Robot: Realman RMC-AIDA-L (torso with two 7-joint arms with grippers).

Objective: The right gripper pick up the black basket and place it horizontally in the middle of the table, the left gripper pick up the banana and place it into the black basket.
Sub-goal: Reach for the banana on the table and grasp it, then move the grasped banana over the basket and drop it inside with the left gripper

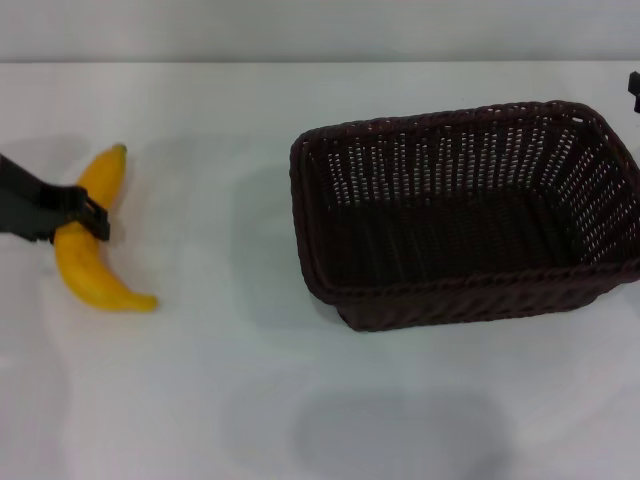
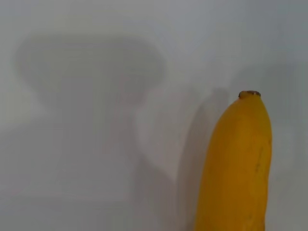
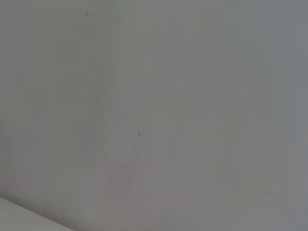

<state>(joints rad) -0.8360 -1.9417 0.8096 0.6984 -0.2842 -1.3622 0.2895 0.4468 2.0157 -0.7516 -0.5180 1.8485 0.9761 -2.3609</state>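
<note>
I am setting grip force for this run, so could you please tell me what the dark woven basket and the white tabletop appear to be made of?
The dark brown-black woven basket looks like wicker or plastic rattan: slatted open-weave walls, braided rim, slight sheen. Which of the two, I cannot tell. The white tabletop looks like smooth laminate or painted board, semi-glossy, carrying soft shadows.

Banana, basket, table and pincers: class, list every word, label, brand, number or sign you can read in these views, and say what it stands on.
None: no readable text in any view.
The banana, black basket, table and left pincer carry no lettering.
The right pincer barely shows at the head view's edge; no markings visible.
</note>
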